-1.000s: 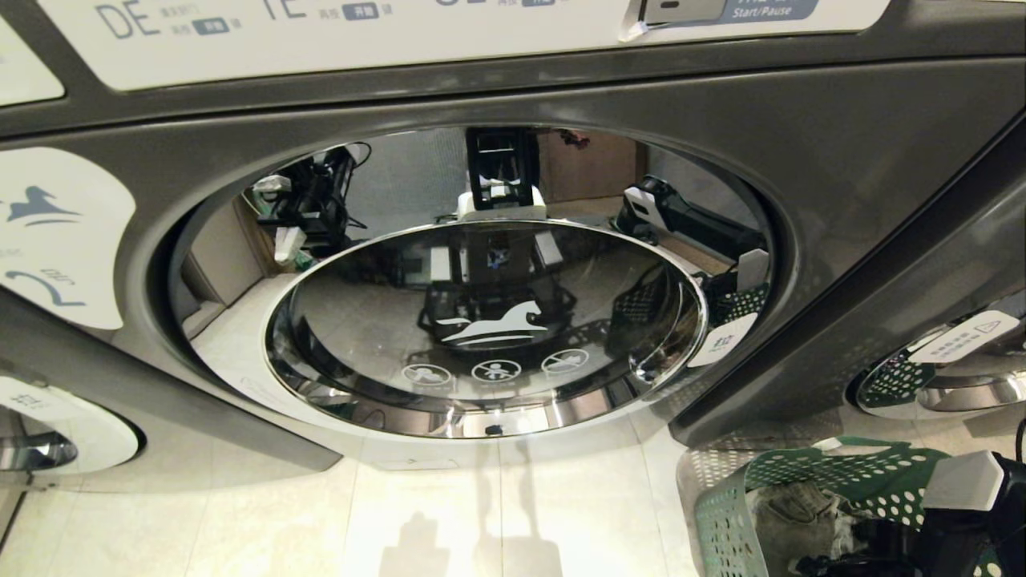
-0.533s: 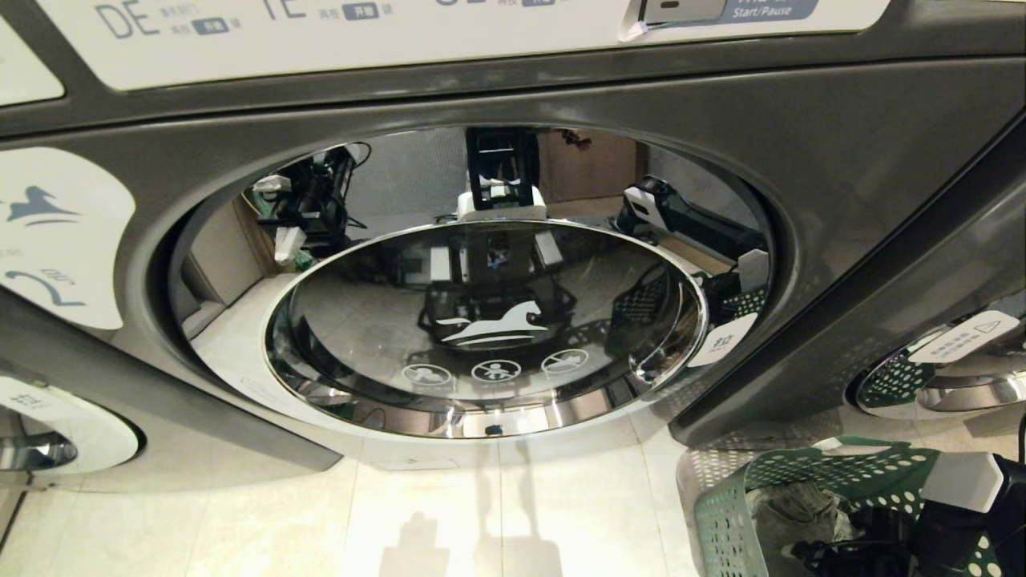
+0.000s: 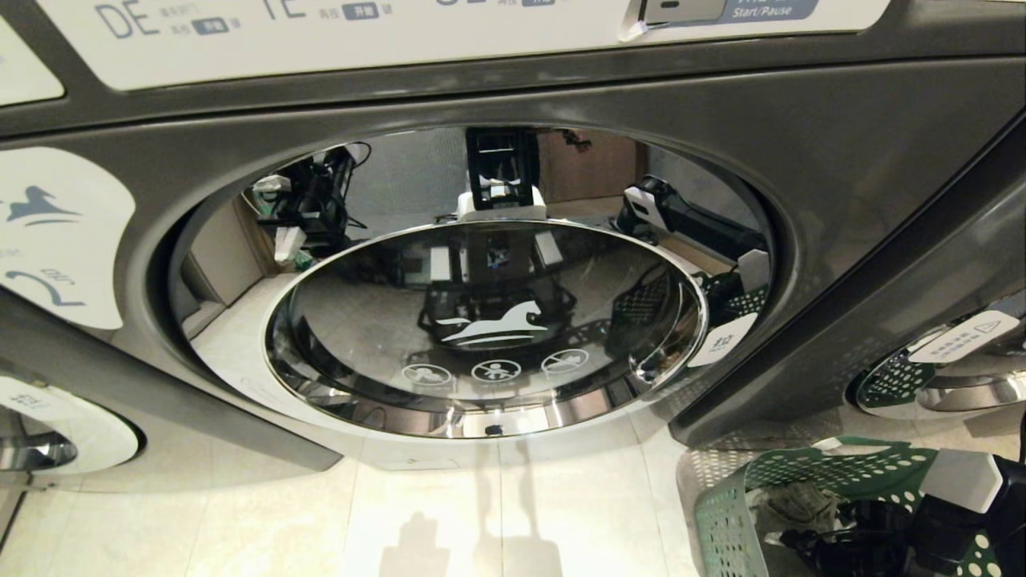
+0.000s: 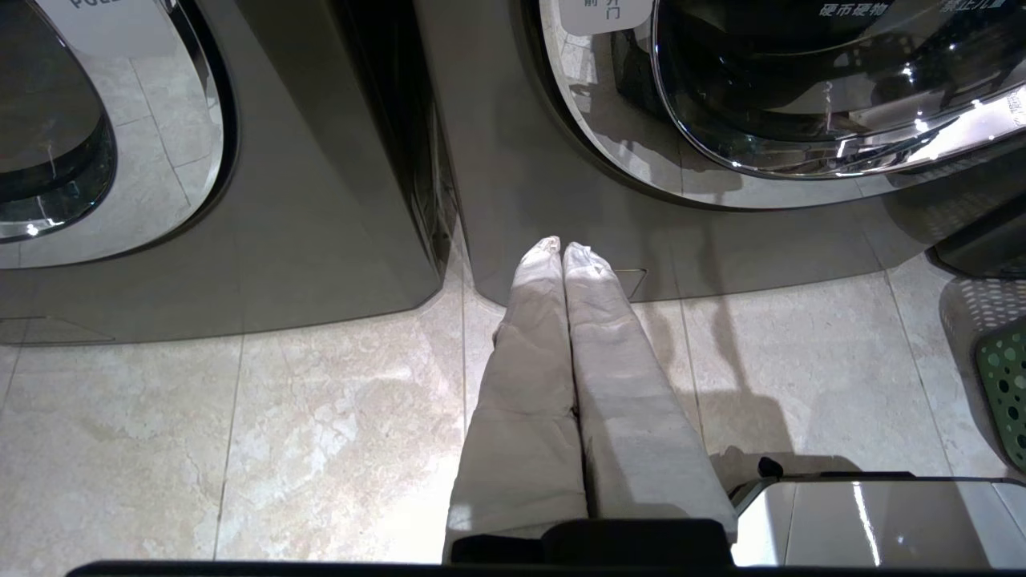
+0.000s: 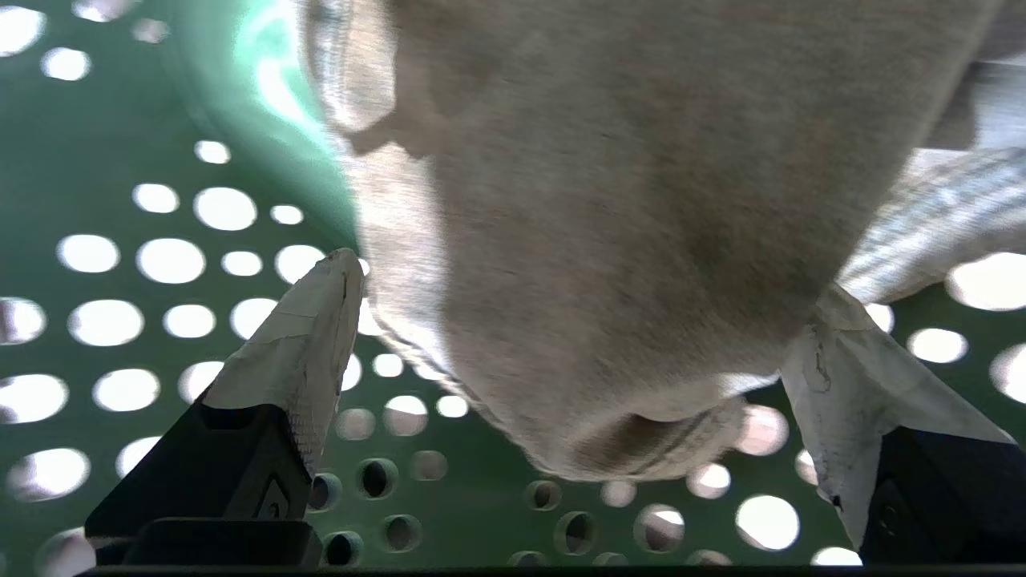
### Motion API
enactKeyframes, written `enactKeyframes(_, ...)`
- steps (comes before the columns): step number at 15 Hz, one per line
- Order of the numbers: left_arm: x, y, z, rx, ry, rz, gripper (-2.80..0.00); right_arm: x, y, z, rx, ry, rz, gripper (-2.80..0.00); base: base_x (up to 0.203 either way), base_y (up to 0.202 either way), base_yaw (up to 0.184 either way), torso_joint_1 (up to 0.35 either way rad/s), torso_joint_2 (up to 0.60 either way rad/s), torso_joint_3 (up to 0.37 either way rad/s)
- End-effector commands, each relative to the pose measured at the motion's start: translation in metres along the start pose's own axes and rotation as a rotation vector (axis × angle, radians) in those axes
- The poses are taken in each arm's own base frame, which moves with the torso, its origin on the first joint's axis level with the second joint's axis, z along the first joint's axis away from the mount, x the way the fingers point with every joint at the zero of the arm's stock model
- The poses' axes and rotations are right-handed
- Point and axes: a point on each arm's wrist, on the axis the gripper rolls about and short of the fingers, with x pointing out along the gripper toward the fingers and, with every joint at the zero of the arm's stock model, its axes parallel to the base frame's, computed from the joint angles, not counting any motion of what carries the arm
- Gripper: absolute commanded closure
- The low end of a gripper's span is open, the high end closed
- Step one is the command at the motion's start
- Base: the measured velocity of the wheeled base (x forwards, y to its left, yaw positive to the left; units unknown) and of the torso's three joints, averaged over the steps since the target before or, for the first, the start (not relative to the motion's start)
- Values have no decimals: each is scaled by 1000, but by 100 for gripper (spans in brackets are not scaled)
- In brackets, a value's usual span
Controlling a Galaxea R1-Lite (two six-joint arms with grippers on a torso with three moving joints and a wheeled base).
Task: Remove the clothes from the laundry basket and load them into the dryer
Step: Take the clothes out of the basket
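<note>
The green perforated laundry basket [image 3: 721, 513] stands on the floor at the lower right, with greyish clothes [image 3: 789, 505] inside. My right gripper [image 3: 809, 545] reaches down into it. In the right wrist view that gripper [image 5: 585, 276] is open wide, its taped fingertips [image 5: 321, 320] on either side of a beige garment [image 5: 609, 200], against the basket's green wall [image 5: 80, 144]. The dryer [image 3: 842, 160] fills the head view, its round glass door [image 3: 489, 320] closed. My left gripper [image 4: 565, 244] is shut and empty, hanging over the floor in front of the machines.
A striped cloth [image 5: 938, 216] lies beside the beige garment. Neighbouring machine doors show at the far left [image 3: 48, 441] and right [image 3: 946, 385]. Pale floor tiles [image 3: 481, 513] lie before the dryer. The basket's edge [image 4: 1006, 377] shows in the left wrist view.
My right gripper has pushed further into the basket and across the clothes. The dryer, the basket and the left arm have stayed still.
</note>
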Motion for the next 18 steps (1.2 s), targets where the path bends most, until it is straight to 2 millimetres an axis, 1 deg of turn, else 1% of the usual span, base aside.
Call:
enactKeyframes(1,0,0,0,0,1,1,0,0,1,3,7,-7,10,-280,0,0,0,0,0,0)
enactKeyframes(2,0,0,0,0,1,1,0,0,0,2,11,9,-6,-280,0,0,0,0,0,0)
enactKeyframes(4,0,0,0,0,1,1,0,0,-3,-2,18,36,-111,-280,0,0,0,0,0,0)
enactKeyframes(5,0,0,0,0,1,1,0,0,-5,-2,32,43,-126,-280,0,0,0,0,0,0)
enactKeyframes(6,0,0,0,0,1,1,0,-1,-7,0,38,37,-119,-280,0,0,0,0,0,0)
enactKeyframes(9,0,0,0,0,1,1,0,1,-3,10,26,27,-75,-280,0,0,0,0,0,0)
enactKeyframes(12,0,0,0,0,1,1,0,2,-3,10,38,55,-85,-280,0,0,0,0,0,0)
enactKeyframes(13,0,0,0,0,1,1,0,2,-3,11,39,54,-85,0,0,0,0,0,0,0)
enactKeyframes(18,0,0,0,0,1,1,0,2,-3,10,58,76,-93,0,0,0,0,0,0,0)
